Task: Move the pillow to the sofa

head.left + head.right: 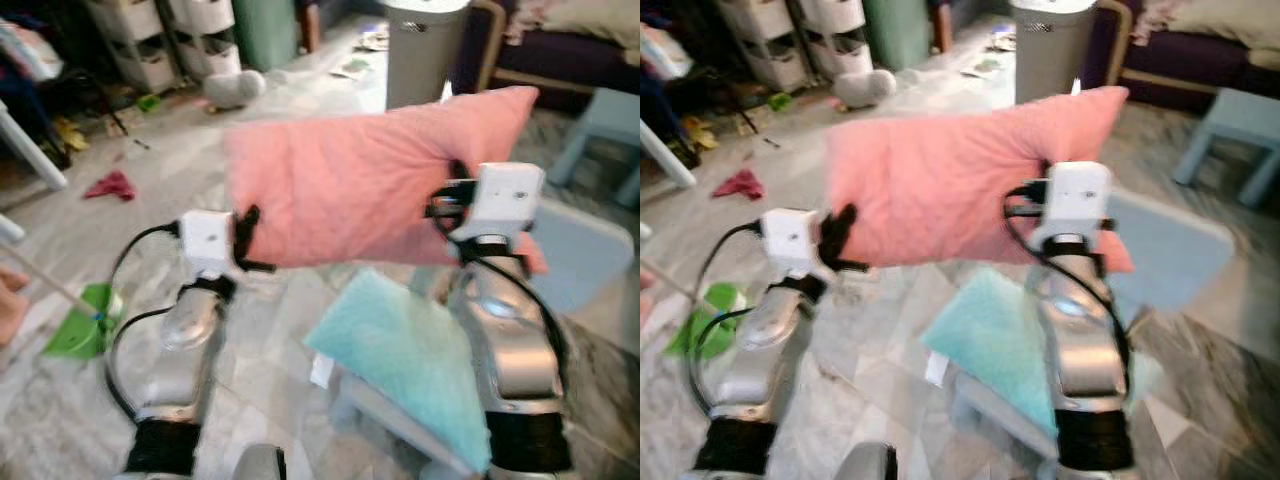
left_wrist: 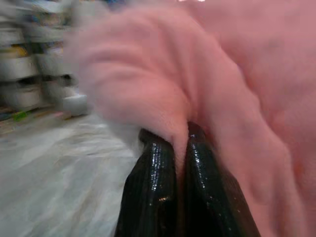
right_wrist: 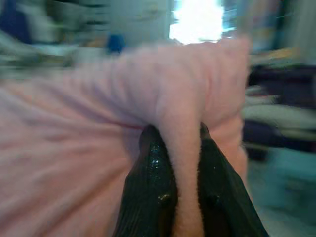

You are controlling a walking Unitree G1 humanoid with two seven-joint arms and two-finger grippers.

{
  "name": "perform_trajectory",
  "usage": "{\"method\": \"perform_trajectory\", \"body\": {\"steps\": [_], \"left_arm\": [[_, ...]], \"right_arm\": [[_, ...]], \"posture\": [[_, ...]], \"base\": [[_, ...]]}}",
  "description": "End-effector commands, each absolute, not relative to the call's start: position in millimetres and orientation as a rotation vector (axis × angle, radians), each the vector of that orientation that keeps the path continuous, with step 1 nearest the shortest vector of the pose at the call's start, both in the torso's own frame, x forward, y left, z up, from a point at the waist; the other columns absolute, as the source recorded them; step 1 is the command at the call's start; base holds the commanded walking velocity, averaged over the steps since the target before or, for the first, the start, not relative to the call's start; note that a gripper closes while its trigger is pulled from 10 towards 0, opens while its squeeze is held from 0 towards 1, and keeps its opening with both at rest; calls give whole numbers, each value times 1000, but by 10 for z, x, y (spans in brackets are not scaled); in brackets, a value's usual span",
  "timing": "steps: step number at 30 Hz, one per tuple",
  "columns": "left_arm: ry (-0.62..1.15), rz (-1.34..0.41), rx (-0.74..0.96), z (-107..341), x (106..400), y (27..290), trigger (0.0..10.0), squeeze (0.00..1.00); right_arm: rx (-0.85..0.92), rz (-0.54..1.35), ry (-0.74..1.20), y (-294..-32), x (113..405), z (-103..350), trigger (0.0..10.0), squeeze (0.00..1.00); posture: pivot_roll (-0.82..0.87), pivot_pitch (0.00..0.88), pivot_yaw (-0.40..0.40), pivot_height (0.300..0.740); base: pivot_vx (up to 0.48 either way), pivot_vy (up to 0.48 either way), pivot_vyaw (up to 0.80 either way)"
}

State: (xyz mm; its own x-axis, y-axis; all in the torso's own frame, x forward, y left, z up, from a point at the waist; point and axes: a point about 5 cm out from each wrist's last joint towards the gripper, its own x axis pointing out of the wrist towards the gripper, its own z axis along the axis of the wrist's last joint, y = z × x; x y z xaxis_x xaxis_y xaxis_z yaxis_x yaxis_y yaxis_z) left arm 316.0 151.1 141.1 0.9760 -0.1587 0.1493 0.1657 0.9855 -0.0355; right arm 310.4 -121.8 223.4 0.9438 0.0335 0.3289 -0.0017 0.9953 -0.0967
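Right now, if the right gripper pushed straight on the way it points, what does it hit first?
The pillow itself: the right gripper is already pinched on a fold of it, so going on just drives deeper into the pink fabric. What lies past the pillow is blurred, so depth there is unclear.

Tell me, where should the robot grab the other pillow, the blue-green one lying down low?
Probably at its two short ends, coming down from above, one gripper per side. The teal pillow lies tilted under the arms, soft and wide, so pinching a fold of fabric at each end should work. That is how the pink pillow is held: the left gripper and right gripper each pinch a fold.
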Motion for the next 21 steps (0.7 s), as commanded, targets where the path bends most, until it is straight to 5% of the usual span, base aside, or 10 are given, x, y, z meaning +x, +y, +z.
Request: {"method": "perform_trajectory", "body": {"steps": [1, 21], "left_arm": [[-144, -261, -48, 1434, 3175, 1248, 10000, 0], [-112, -248, -43, 1366, 3140, 1251, 10000, 0]], "right_arm": [[-94, -66, -336, -1425, 3088, 2238, 10000, 0], [-79, -44, -331, -1400, 3106, 2272, 10000, 0]], "posture": [[-200, 0, 64, 740], [-184, 0, 47, 740]], "base": [[0, 0, 0], [0, 0, 0]]}}
